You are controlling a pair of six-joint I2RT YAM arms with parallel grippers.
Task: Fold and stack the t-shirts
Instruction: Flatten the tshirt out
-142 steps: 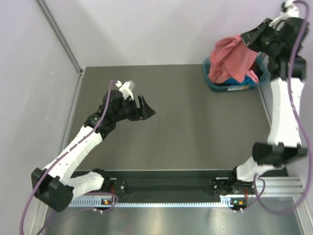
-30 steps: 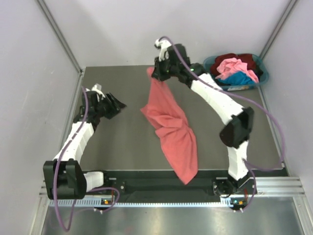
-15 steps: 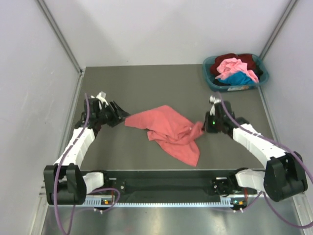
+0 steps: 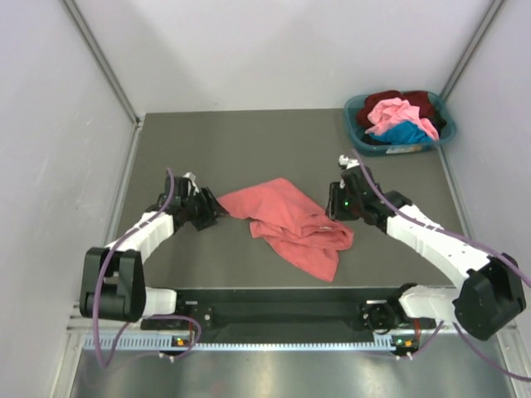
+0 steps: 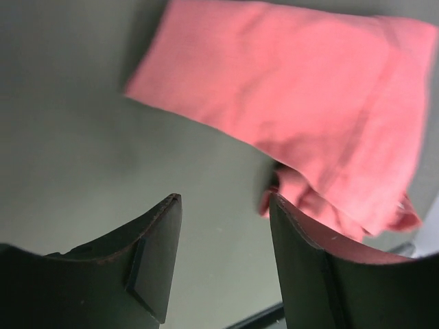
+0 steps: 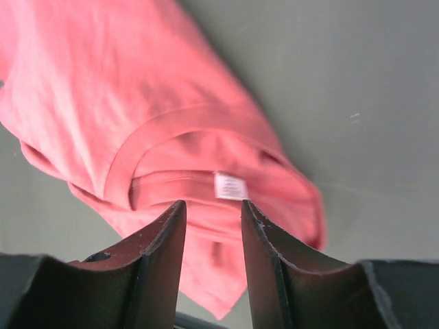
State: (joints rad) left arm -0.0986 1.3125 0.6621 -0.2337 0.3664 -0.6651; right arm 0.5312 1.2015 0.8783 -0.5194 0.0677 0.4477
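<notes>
A salmon-red t-shirt (image 4: pixel 286 222) lies crumpled on the dark table, near the middle. My left gripper (image 4: pixel 211 209) is low at the shirt's left edge, open, with only bare table between its fingers (image 5: pixel 159 253). The cloth (image 5: pixel 295 110) lies just beyond their tips. My right gripper (image 4: pixel 334 211) hangs open over the shirt's right end. In the right wrist view the collar and its white label (image 6: pixel 231 185) show just past the gripper (image 6: pixel 212 209), with nothing pinched. Pink (image 4: pixel 394 109), dark maroon (image 4: pixel 423 99) and blue (image 4: pixel 405 133) t-shirts are piled in the basket.
The teal plastic basket (image 4: pixel 352 131) stands at the table's far right corner. Grey walls close in the left, back and right sides. A metal rail (image 4: pixel 290 315) with both arm bases runs along the near edge.
The right gripper carried the salmon-red shirt down onto the table, then opened and let it go. The left gripper moved down to the shirt's left edge.
</notes>
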